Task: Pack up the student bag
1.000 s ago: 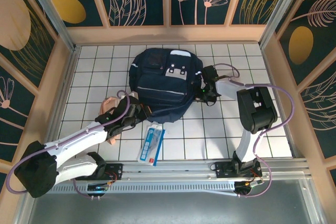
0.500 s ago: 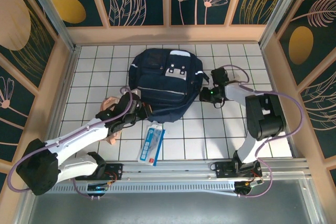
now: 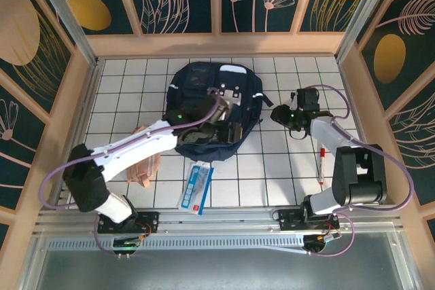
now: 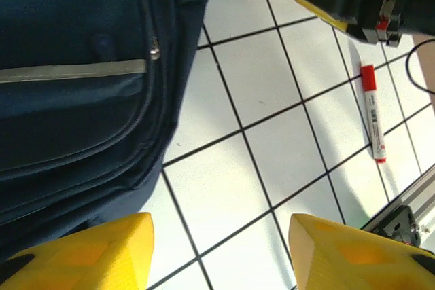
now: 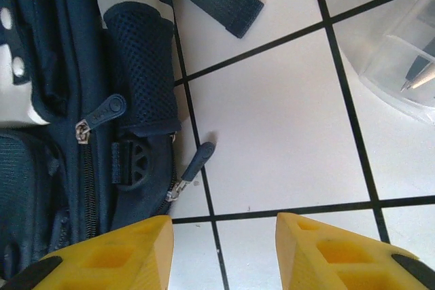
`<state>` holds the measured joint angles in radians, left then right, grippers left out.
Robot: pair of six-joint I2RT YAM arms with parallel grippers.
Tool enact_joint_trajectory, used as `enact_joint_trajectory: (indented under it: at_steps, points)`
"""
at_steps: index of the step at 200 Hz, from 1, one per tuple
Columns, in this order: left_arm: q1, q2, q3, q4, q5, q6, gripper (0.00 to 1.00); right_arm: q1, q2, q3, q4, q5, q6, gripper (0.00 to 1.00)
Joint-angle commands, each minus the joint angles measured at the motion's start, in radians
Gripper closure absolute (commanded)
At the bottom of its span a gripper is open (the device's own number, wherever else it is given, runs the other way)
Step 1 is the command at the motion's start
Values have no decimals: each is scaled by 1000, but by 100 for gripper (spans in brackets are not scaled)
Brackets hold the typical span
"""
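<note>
Right fingers (image 5: pixel 115 256) parted, zip pull (image 5: pixel 195 162) on tile (image 5: pixel 272 120)

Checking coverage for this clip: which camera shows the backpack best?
The top view: the whole backpack is in frame, with the left arm lying across part of it. The left wrist view catches one edge with a grey stripe. The right wrist view shows its side, with a mesh pocket and zip pulls.
</note>
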<state>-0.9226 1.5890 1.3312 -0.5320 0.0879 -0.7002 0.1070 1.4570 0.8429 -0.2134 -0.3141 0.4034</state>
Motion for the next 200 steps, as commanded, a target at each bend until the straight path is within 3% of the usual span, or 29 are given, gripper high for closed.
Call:
enact_joint_trajectory:
  at_steps: [1, 27, 89, 132, 170, 200]
  points:
    - [7, 58, 53, -139, -62, 52, 45, -3, -38, -15, 20, -76, 28, 55]
    - [10, 91, 96, -184, -117, 62, 41, 8, 18, 14, -42, -202, -44, 54]
    - [42, 192, 171, -384, -295, 230, 36, 90, 10, -6, -67, -195, -75, 53]
    - [71, 287, 257, -341, -194, 380, 30, 91, 4, -28, -61, -162, -76, 53]
    - [55, 456, 417, -284, -154, 300, 34, 80, 0, -39, -58, -28, -25, 51]
    - [33, 512, 445, -250, -222, 300, 32, 59, 20, -21, -8, -60, 12, 51]
